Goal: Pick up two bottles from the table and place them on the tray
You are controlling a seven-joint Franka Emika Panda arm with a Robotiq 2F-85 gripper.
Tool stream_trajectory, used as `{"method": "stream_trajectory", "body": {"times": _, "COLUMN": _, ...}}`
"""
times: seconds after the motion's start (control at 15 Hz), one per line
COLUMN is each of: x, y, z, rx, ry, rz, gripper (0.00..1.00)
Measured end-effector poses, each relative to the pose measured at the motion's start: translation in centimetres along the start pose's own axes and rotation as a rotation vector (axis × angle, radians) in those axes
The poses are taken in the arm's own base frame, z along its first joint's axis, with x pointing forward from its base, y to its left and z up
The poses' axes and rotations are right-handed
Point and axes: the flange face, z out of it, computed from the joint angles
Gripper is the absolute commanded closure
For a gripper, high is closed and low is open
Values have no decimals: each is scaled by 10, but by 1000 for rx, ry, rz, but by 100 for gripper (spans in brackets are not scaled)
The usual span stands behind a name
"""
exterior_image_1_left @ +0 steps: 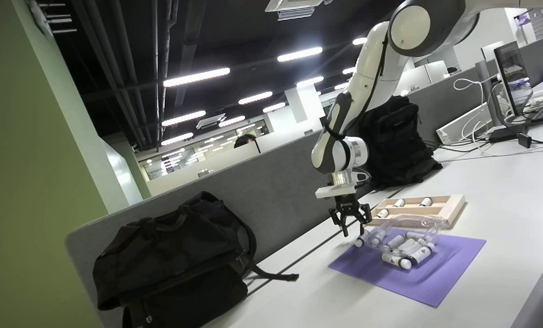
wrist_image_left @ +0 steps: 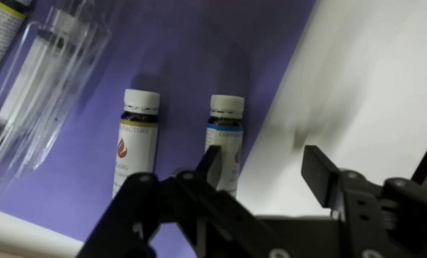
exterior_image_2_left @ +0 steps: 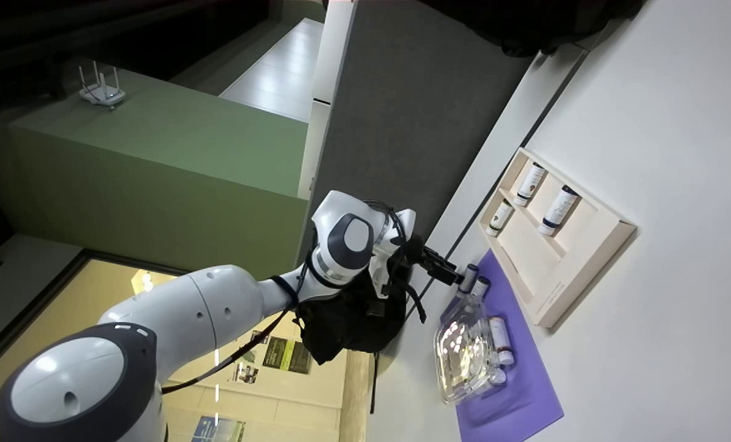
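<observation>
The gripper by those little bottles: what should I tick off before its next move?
1. Gripper open: ok; its jaws stand well apart.
2. Blue-banded bottle centred between the jaws: not ok; in the wrist view it looks off to one side, partly hidden by one jaw.
3. Gold-banded bottle apart from the blue-banded one: ok; purple mat shows between them.
4. Jaws low enough to grip: not ok; they are still above the bottles.
5. Tray with room for more: ok, I'd judge; three bottles lie in it, and bare floor shows beside them.
</observation>
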Motion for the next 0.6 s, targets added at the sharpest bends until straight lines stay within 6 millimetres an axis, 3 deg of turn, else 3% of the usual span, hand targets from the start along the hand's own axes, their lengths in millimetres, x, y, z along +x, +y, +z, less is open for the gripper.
{"method": "stream_trajectory", "body": {"times": 0.07, "x": 1, "y": 0, "z": 0, "rx": -4, "ry": -5, "rz": 8, "gripper": 69}}
{"method": "stream_trajectory", "body": {"times": 0.2, "x": 5, "y": 2, "z": -1, "rx": -22, "ry": -21, "rz": 25, "gripper": 28}}
{"method": "stream_trajectory", "body": {"times": 0.33, "x": 9, "y": 7, "z": -1, "rx": -55, "ry": -48, "rz": 35, "gripper": 24}}
{"method": "stream_trajectory", "body": {"times": 0.53, "x": 16, "y": 13, "z": 3, "rx": -100, "ry": -87, "rz": 47, "gripper": 6}}
{"method": "stream_trajectory", "body": {"times": 0.6, "x": 19, "y": 14, "z": 6, "rx": -111, "ry": -96, "rz": 51, "gripper": 16}}
